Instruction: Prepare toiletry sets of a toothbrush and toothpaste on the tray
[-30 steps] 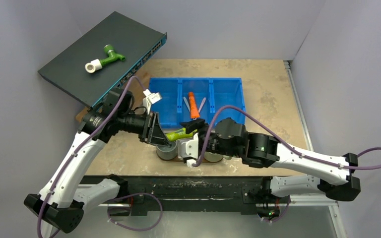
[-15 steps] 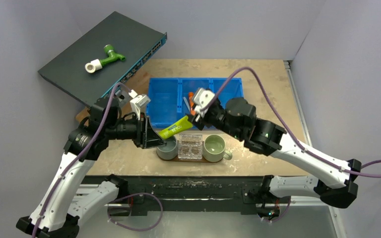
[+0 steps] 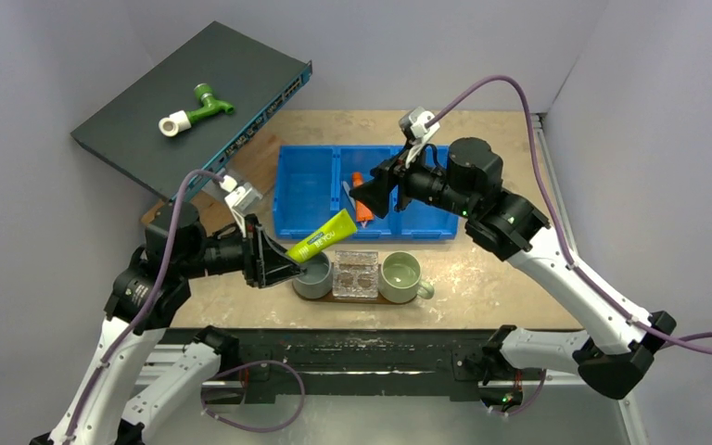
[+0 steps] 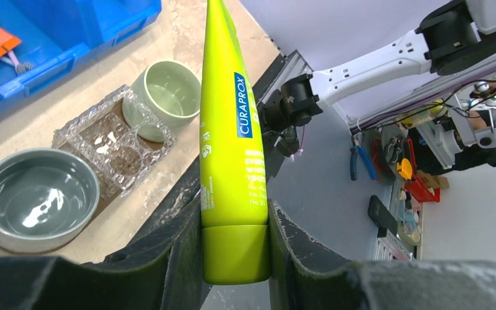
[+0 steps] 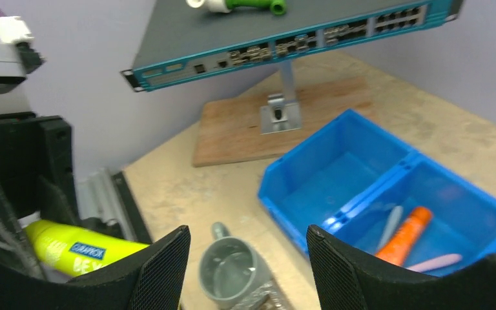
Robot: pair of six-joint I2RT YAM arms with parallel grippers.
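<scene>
As your left end effector [image 4: 234,218] clamps the green tube [image 4: 227,129], your right end effector [image 5: 247,237] gapes empty. You're likely placing toothpaste: seat it in the grey cup [image 4: 39,194] just ahead.

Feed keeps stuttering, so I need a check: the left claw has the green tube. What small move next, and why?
Probably ease the left claw down to set the lime-green tube into the grey mug. The claw grips the tube's cap end right beside that mug, which looks empty.

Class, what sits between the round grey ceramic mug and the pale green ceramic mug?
A clear, faceted glass dish; the top view shows it best.
</scene>
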